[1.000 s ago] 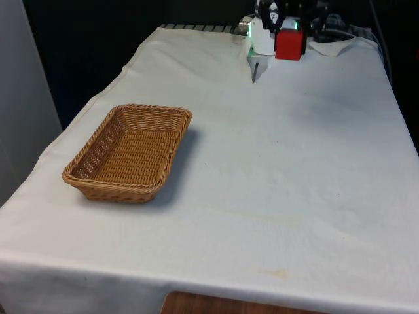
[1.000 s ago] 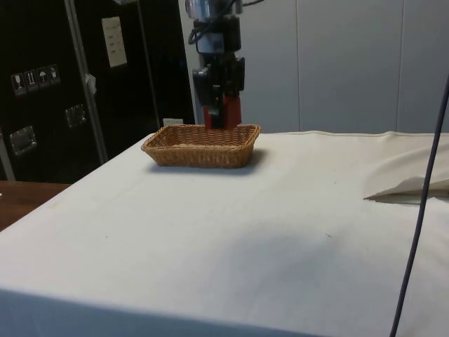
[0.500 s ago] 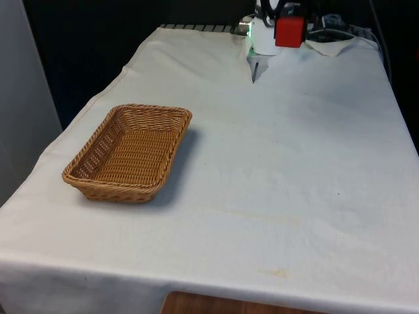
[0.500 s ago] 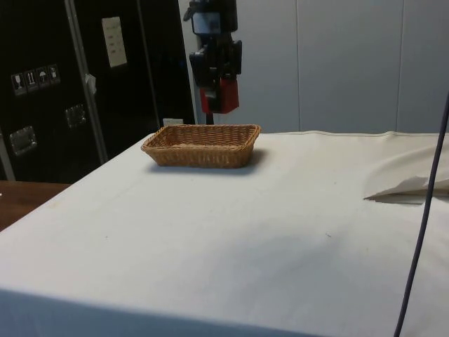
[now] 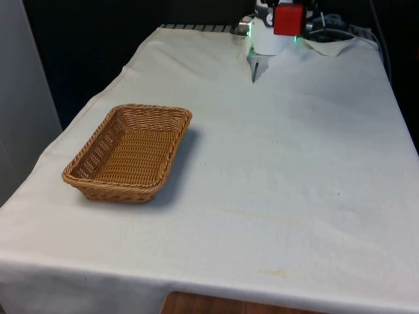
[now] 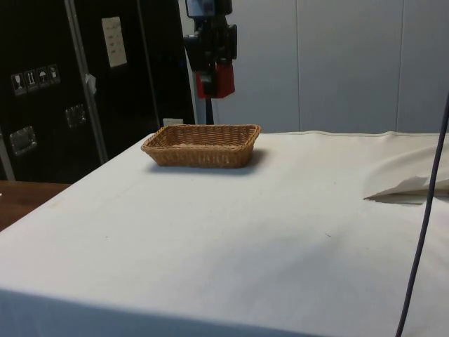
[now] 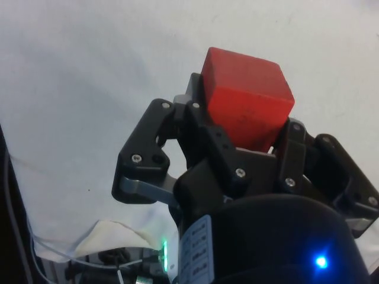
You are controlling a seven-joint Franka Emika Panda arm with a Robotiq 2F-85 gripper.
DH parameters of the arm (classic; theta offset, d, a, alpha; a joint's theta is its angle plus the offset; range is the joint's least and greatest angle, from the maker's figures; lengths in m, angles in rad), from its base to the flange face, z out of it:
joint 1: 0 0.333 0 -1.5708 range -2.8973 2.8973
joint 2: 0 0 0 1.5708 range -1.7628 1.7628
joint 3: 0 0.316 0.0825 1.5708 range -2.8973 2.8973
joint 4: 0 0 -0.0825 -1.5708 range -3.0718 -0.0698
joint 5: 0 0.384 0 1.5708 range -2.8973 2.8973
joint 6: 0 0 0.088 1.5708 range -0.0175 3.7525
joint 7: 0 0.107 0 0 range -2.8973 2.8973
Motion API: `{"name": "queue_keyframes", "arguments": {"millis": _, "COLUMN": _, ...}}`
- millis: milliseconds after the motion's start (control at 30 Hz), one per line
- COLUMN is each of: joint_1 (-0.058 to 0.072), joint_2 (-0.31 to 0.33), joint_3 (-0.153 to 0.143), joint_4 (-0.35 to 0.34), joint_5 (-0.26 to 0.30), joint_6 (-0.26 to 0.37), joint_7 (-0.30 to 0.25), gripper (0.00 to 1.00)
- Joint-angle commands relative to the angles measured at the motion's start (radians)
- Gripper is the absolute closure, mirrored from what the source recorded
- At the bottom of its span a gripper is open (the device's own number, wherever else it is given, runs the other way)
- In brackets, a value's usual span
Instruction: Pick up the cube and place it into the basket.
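**Cube gripped and held high, basket yet to be reached**

We found the red cube clamped between the black fingers of the gripper, which were closed against two opposite faces of the block. In the side view the cube hung in the air well above the cloth, higher than the rim of the wicker basket. In the front view it sat near the table's far end, towards the front view's right, while the basket lay well apart from it, nearer the camera on the front view's left. Nothing lay inside the basket that we could see.

We judged the cube to be a rigid, solid block, since its edges looked crisp and its faces showed no dent under the squeeze. It appeared light, as the grip held it level with no visible sag or tilt. Its faces looked matte rather than glossy, so we expected little slipping, though we could not confirm the material. The flat, parallel sides were the natural place to take hold, and the fingers sat low on them, leaving much of the block standing proud beyond the fingertips in the wrist view.

We reckoned the pick-up was done and the carry across the white cloth remained. A drop from a modest height seemed unlikely to harm a block of this kind, and the woven basket would probably cushion it
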Motion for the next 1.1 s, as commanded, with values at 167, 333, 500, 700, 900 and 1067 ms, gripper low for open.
{"name": "queue_keyframes", "arguments": {"millis": 167, "joint_1": -0.003, "joint_2": 0.005, "joint_3": -0.004, "joint_4": 0.026, "joint_5": 0.015, "joint_6": -0.028, "joint_7": -0.016, "gripper": 0.99}}
{"name": "queue_keyframes", "arguments": {"millis": 333, "joint_1": -0.006, "joint_2": 0.009, "joint_3": -0.007, "joint_4": 0.044, "joint_5": 0.018, "joint_6": -0.043, "joint_7": -0.024, "gripper": 0.99}}
{"name": "queue_keyframes", "arguments": {"millis": 500, "joint_1": -0.013, "joint_2": 0.02, "joint_3": -0.013, "joint_4": 0.068, "joint_5": 0.027, "joint_6": -0.059, "joint_7": -0.042, "gripper": 0.99}}
{"name": "queue_keyframes", "arguments": {"millis": 700, "joint_1": -0.02, "joint_2": 0.038, "joint_3": -0.024, "joint_4": 0.088, "joint_5": 0.037, "joint_6": -0.064, "joint_7": -0.065, "gripper": 0.99}}
{"name": "queue_keyframes", "arguments": {"millis": 900, "joint_1": -0.028, "joint_2": 0.055, "joint_3": -0.038, "joint_4": 0.115, "joint_5": 0.049, "joint_6": -0.073, "joint_7": -0.093, "gripper": 0.99}}
{"name": "queue_keyframes", "arguments": {"millis": 1067, "joint_1": -0.031, "joint_2": 0.068, "joint_3": -0.05, "joint_4": 0.137, "joint_5": 0.058, "joint_6": -0.083, "joint_7": -0.113, "gripper": 0.99}}
